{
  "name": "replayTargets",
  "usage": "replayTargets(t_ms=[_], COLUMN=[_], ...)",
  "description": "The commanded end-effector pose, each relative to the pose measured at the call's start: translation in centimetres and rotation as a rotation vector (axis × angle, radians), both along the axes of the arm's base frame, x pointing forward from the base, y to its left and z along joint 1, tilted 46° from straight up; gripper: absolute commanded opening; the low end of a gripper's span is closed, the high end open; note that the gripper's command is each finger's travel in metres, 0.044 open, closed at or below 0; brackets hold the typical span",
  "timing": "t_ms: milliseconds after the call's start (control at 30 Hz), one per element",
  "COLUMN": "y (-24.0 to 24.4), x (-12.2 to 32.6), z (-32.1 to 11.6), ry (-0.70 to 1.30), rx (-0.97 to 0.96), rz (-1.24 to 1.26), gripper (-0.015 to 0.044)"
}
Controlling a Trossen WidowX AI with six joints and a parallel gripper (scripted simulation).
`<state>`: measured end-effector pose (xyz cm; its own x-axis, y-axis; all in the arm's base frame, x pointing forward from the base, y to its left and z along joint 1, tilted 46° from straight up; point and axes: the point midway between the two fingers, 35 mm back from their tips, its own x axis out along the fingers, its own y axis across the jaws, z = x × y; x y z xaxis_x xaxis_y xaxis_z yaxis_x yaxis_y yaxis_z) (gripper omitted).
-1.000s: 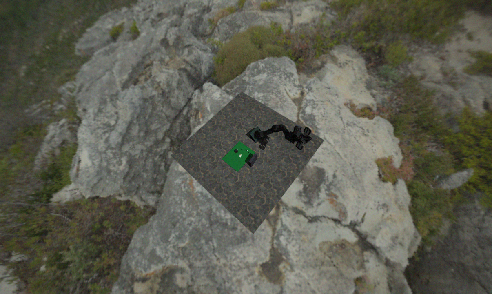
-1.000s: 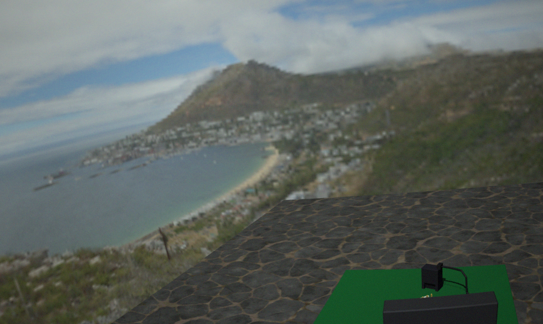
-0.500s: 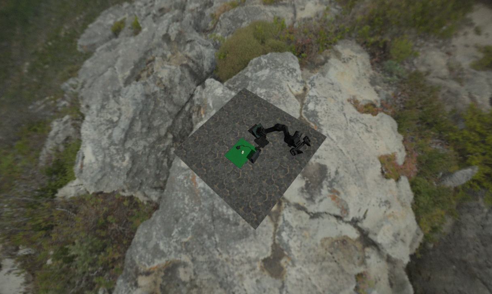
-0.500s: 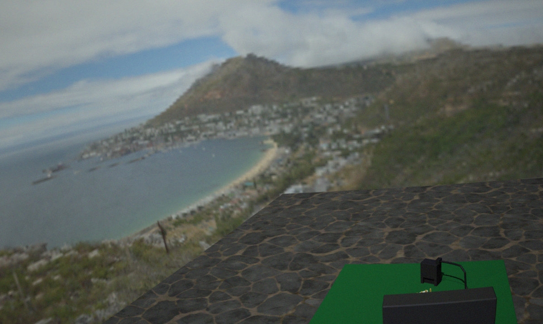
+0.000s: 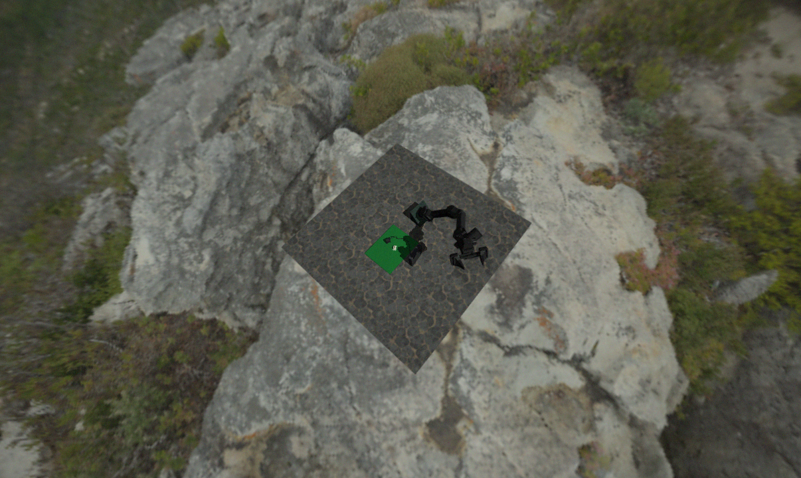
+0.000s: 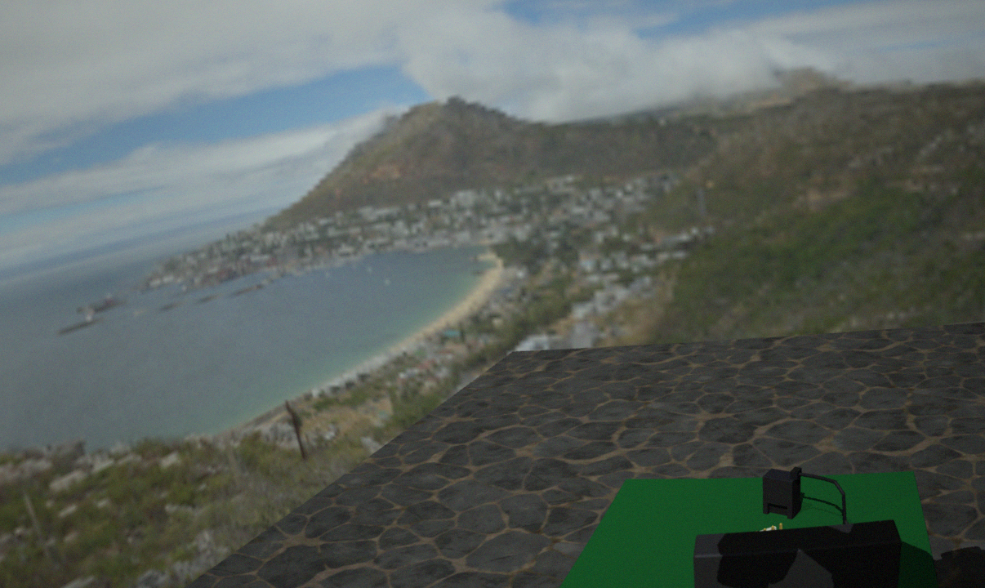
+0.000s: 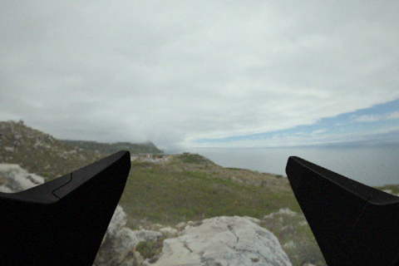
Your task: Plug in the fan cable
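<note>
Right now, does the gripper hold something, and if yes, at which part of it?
Nothing is held. The gripper is open wide, with only rocks and sky between its fingers. The plug stands alone on the green board.

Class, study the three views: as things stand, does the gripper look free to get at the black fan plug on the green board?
Probably yes. The gripper is open and holds nothing. The plug stands exposed on the board, nothing covering it, though the gripper faces the horizon, so the arm must turn down first.
</note>
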<state>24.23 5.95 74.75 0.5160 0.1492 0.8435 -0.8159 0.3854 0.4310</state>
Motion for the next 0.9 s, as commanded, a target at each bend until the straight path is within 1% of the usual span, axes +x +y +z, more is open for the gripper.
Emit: replayTargets(t_ms=[0,233,433,667,867], y=[0.1,-1.2,-3.5,-7.0,-10.4], x=[6.6,15.0,20.4,24.6,26.1], z=[-3.9,-11.3,-18.5,-27.8,-36.4], ry=[0.169,0.442,0.673,0.946,1.185], rx=[-0.124,-0.306,-0.45,-0.609,-0.738], rz=[-0.108,-0.231,-0.295,-0.315,-0.275], gripper=[0.044,0.044,0.044,0.044,0.044])
